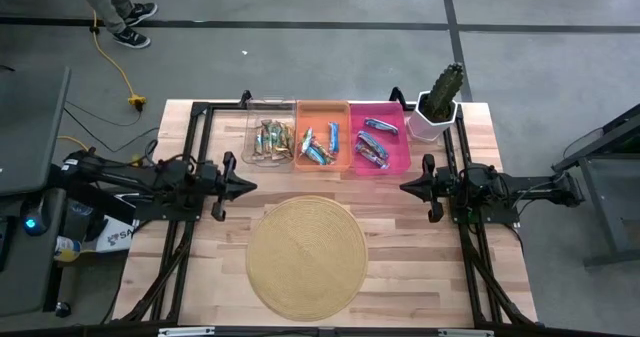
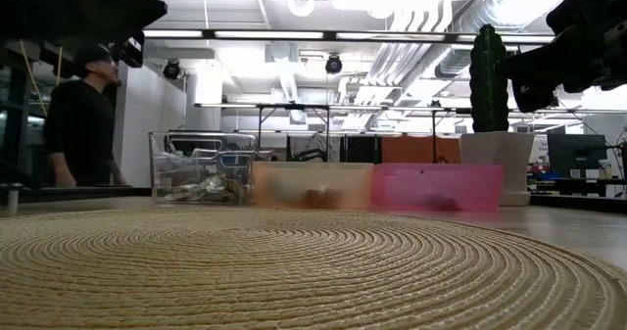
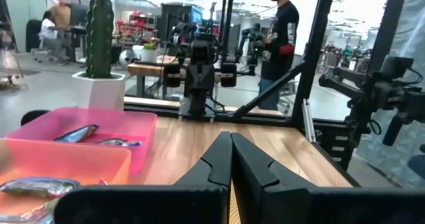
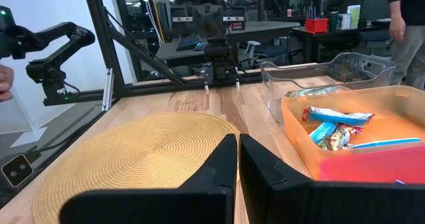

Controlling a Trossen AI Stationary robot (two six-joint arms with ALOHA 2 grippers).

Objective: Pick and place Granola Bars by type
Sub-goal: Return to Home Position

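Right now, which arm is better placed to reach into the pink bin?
The right, probably. The right hand, shut, hovers nearest the pink bin; the left hand, also shut, sits by the clear bin, with the orange bin between it and the pink one.

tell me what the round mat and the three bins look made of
The mat: likely woven natural fibre such as straw or seagrass, matte; tight coiled ridges show. The clear bin: probably hard plastic, glossy and see-through. The orange bin and pink bin: probably translucent plastic, smooth; light glows through their walls.
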